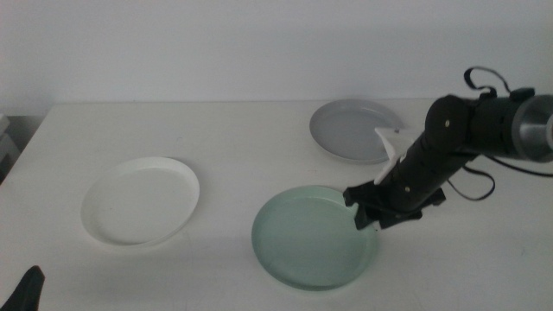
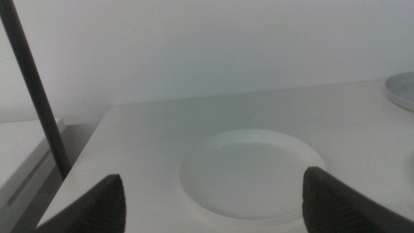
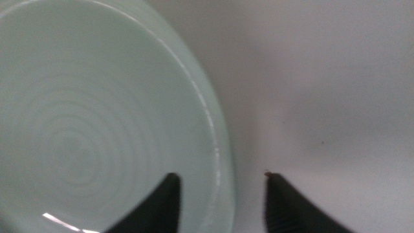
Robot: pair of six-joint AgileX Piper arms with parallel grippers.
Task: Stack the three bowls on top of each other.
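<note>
The pale mint green bowl [image 1: 311,238] sits at the front middle of the table. My right gripper [image 1: 367,212] is low at its right rim, open. In the right wrist view the green bowl's [image 3: 77,129] rim runs between the two jaws of that gripper [image 3: 220,175], one jaw over the inside and one over the table. The white bowl [image 1: 141,200] lies at the left and the grey bowl [image 1: 354,130] at the back right, partly behind the right arm. My left gripper [image 1: 26,289] waits at the bottom left corner, open, facing the white bowl [image 2: 252,171].
A dark slanted pole [image 2: 35,90] stands off the table's left edge, beside a lower grey surface. The grey bowl's rim [image 2: 402,90] shows at the far side of the left wrist view. A black cable loops off the right arm [image 1: 484,82].
</note>
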